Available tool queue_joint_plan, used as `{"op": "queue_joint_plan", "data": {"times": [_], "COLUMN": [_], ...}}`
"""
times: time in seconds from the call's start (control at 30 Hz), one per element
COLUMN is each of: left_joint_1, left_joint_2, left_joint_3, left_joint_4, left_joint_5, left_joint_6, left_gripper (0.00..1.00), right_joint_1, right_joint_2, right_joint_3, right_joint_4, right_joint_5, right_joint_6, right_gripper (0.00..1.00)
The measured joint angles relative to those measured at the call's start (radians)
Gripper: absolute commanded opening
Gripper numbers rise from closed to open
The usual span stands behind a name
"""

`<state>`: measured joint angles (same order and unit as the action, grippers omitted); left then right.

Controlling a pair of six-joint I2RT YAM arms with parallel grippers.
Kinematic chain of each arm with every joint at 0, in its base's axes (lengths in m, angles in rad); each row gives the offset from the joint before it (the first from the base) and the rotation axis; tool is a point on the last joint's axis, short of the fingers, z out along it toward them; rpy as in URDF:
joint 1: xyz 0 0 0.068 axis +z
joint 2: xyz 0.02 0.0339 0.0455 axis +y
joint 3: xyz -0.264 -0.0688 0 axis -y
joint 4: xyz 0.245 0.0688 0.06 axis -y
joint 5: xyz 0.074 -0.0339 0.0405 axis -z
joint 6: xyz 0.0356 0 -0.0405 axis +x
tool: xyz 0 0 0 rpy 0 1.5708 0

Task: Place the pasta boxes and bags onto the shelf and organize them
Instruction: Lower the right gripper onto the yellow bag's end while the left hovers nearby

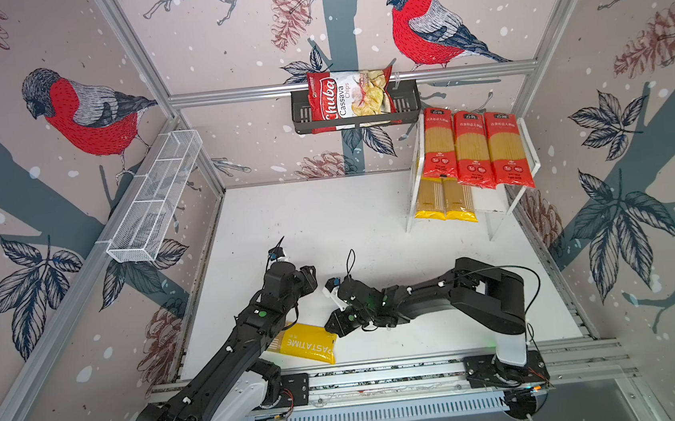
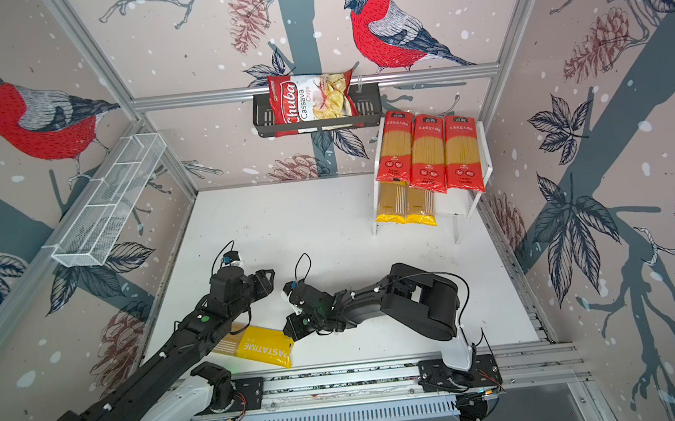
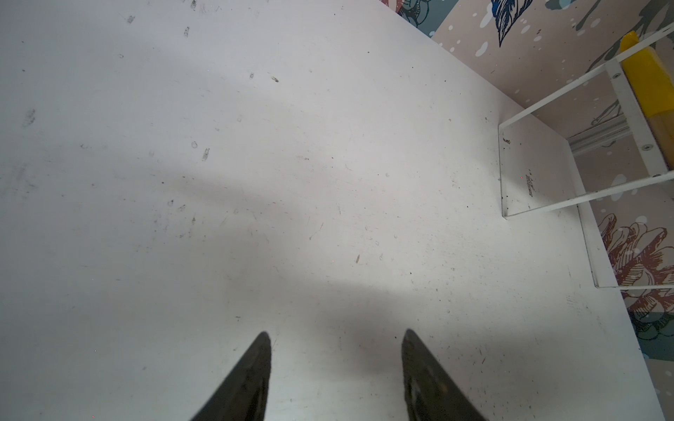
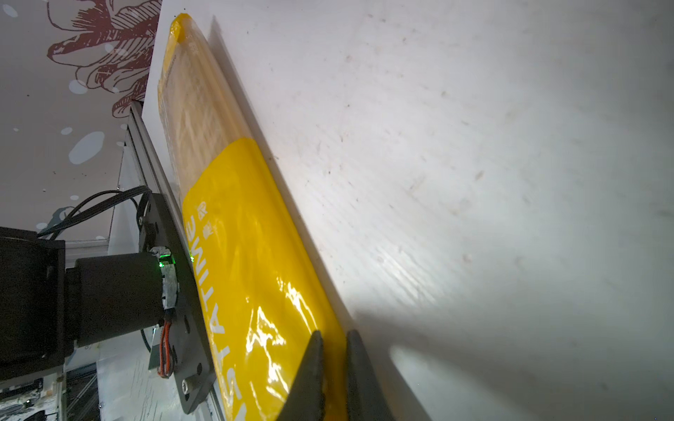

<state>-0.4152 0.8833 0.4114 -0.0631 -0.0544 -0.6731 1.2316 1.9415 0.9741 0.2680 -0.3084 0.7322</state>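
white table: right gripper pinches one yellow packet, left gripper parted, empty; shelf holds five.

The white shelf is carrying three red packets with clear windows showing pale-gold spaghetti on top and two yellow-ended packets beneath. Well away from the shelf, a yellow PASTATIME packet with white lettering is lying on the scuffed white table.

The loose packet lies on the table before my right gripper, one end between its tips, the other under my left arm. Well ahead of my left gripper stands the shelf: three packets on top, two packets below.
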Motion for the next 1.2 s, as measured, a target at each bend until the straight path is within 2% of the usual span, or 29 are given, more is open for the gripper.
{"op": "queue_joint_plan", "data": {"times": [0.13, 0.27, 0.43, 0.7, 0.93, 1.2], "left_joint_1": [0.000, 0.000, 0.000, 0.000, -0.051, -0.133], "left_joint_2": [0.000, -0.002, -0.015, -0.061, -0.144, -0.145], "left_joint_3": [-0.001, -0.001, -0.004, -0.098, -0.188, -0.245], "left_joint_4": [0.000, 0.000, 0.002, 0.014, 0.000, 0.006], "left_joint_5": [0.002, 0.003, 0.006, 0.052, 0.026, -0.026], "left_joint_6": [0.000, 0.000, -0.008, -0.066, -0.175, -0.258], "left_gripper": [0.57, 0.57, 0.56, 0.55, 0.54, 0.53], "right_joint_1": [0.000, -0.007, -0.013, 0.009, 0.009, 0.004], "right_joint_2": [-0.025, -0.056, -0.090, -0.162, -0.119, -0.055], "right_joint_3": [-0.014, -0.032, -0.039, -0.064, -0.037, 0.013], "right_joint_4": [-0.013, -0.020, -0.054, -0.166, -0.198, -0.167], "right_joint_5": [0.014, 0.022, 0.036, 0.055, 0.045, -0.013], "right_joint_6": [0.000, 0.000, 0.000, -0.022, -0.018, 0.001], "right_gripper": [0.00, 0.01, 0.22, 0.39, 0.40, 0.36]}}
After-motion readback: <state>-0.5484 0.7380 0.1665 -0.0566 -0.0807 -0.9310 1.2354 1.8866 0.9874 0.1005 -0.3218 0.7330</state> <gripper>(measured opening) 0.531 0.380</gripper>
